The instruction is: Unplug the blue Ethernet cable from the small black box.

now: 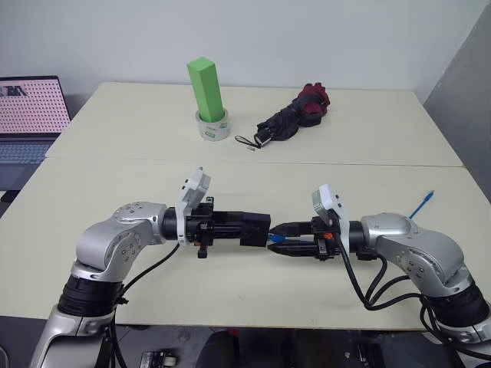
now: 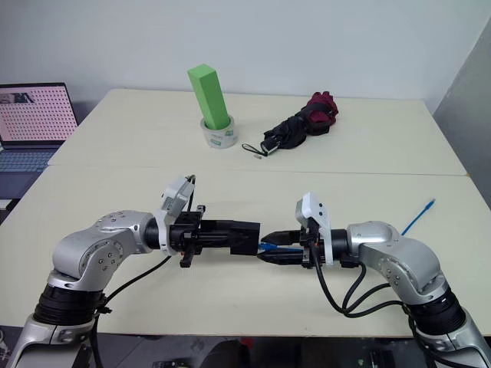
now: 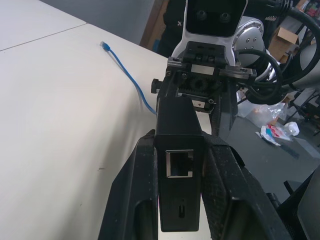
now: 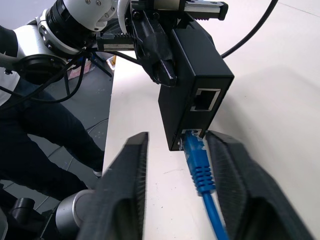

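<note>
My left gripper [image 1: 234, 227] is shut on the small black box [image 1: 254, 228] and holds it level above the table, its free end towards the right arm. In the left wrist view the box [image 3: 179, 125] sits between both fingers with an empty port facing the camera. The blue Ethernet cable's plug [image 4: 196, 152] is in the box's lower port [image 4: 192, 134]. My right gripper [image 4: 177, 137] stands open with one finger on each side of that plug; its fingers [image 4: 125, 180] are apart from it. The cable's far end [image 1: 426, 201] lies on the table at the right.
A green block [image 1: 205, 86] stands upright in a tape roll [image 1: 213, 127] at the table's far middle. A black-and-red folded umbrella [image 1: 293, 116] lies beside it. A laptop [image 1: 27, 115] sits off the left edge. The table [image 1: 115, 176] spreads wide beneath both arms.
</note>
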Robot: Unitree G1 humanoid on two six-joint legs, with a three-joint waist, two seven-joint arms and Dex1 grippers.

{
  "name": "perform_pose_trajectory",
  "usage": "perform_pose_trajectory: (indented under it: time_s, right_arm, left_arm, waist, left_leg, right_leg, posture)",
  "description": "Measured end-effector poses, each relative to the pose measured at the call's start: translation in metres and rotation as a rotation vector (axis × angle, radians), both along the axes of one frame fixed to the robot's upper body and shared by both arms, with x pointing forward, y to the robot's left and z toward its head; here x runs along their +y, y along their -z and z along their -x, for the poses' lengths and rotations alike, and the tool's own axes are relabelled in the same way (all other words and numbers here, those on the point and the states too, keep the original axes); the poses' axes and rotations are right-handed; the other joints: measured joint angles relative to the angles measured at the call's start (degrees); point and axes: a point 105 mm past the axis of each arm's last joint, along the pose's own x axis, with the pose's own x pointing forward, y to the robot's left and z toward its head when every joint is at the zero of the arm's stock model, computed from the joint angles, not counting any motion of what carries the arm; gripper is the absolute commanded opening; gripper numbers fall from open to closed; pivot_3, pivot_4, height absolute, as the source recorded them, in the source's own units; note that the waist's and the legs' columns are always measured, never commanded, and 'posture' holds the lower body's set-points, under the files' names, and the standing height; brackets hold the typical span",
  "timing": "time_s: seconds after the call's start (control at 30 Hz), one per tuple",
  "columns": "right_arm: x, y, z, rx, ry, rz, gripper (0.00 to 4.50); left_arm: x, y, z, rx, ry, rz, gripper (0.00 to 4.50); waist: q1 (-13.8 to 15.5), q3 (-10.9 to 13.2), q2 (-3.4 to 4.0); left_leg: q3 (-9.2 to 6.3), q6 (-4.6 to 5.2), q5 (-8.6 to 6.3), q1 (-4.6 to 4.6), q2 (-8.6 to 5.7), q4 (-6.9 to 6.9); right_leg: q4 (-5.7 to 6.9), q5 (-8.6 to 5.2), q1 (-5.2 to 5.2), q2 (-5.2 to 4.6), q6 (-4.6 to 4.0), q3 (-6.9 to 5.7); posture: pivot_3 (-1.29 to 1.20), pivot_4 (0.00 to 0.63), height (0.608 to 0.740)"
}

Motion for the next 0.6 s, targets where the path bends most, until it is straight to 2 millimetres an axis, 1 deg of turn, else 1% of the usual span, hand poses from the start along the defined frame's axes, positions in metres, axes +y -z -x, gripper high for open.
perform_pose_trajectory:
  time_s: [0.07,0.13,0.17,0.5,0.6]
  right_arm:
    - [-0.0004,0.0004,-0.0013,-0.004,0.004,0.006,0.42]
    - [-0.0003,-0.0002,-0.0022,-0.011,0.003,0.01,0.06]
    - [0.0002,-0.0002,-0.0023,-0.018,-0.002,0.015,0.0]
    - [0.0017,-0.0011,-0.0037,-0.039,-0.043,0.038,0.0]
    - [-0.0015,-0.0013,-0.0062,-0.031,-0.032,0.035,0.52]
  left_arm:
    - [-0.0002,0.0003,0.0008,0.001,0.002,0.001,0.78]
    - [-0.0003,0.0009,0.0016,0.003,0.002,-0.001,0.78]
    - [-0.0001,0.0013,0.0015,0.004,-0.001,-0.002,0.78]
    - [-0.0003,0.0018,0.0022,0.003,-0.005,-0.007,0.78]
    - [0.0004,0.0012,0.0024,-0.003,-0.004,-0.009,0.78]
  waist:
    - [0.0,0.0,0.0]
    - [0.0,0.0,0.0]
    - [0.0,0.0,0.0]
    - [0.0,0.0,0.0]
    - [0.0,0.0,0.0]
  left_leg:
    - [0.0,0.0,0.0,0.0,0.0,0.0]
    - [0.0,0.0,0.0,0.0,0.0,0.0]
    - [0.0,0.0,0.0,0.0,0.0,0.0]
    - [0.0,0.0,0.0,0.0,0.0,-0.01]
    - [0.0,0.0,0.0,0.0,0.0,-0.01]
  right_leg:
    - [0.0,0.0,0.0,0.0,0.0,0.0]
    - [0.0,0.0,0.0,0.0,0.0,0.0]
    - [0.0,0.0,0.0,0.0,0.0,-0.01]
    - [0.0,0.0,-0.01,0.0,0.0,-0.01]
    - [-0.01,0.0,0.0,0.0,0.0,0.0]
  posture:
    - [0.0,0.15,0.74]
    - [0.0,0.15,0.74]
    - [0.0,0.15,0.74]
    - [0.0,0.15,0.74]
    - [0.0,0.15,0.74]
